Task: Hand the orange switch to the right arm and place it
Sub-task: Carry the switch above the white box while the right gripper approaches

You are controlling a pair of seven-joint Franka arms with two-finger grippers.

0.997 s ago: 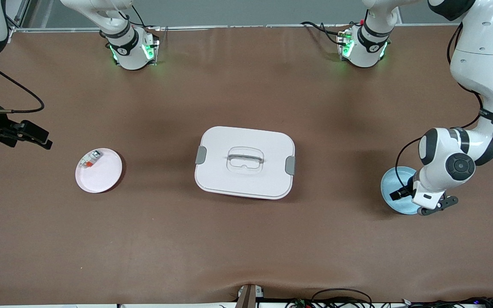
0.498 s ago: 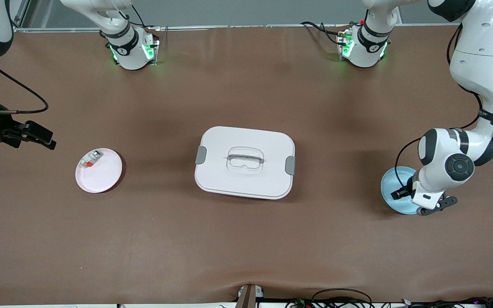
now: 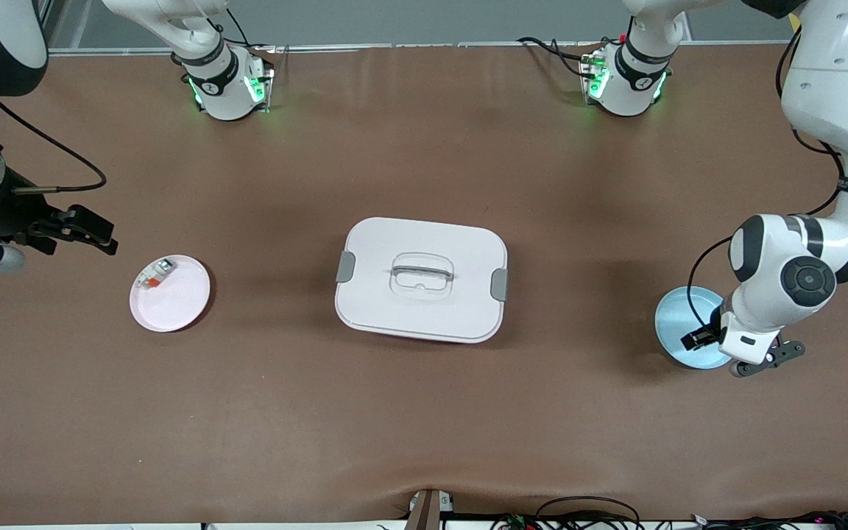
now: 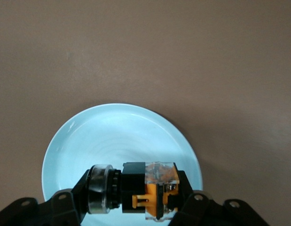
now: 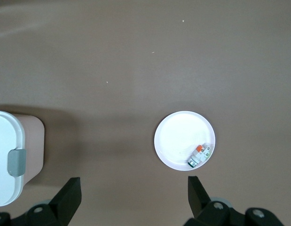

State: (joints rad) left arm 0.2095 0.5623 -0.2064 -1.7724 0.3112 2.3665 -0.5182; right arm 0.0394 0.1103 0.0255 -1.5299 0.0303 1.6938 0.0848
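While the right gripper (image 3: pixel 93 234) hangs with its jaws spread and nothing in them over bare table near the pink plate (image 3: pixel 177 305) (which holds a grey-white part (image 3: pixel 155 274) with a red tab), the handover looks not yet begun. At mid-table sits the closed white box (image 3: pixel 421 278). Toward the left arm's end, the left gripper (image 4: pixel 136 200) is clamped on the orange switch (image 4: pixel 152 188) above the blue plate (image 3: pixel 678 318), so pickup seems done; passing and placing remain.
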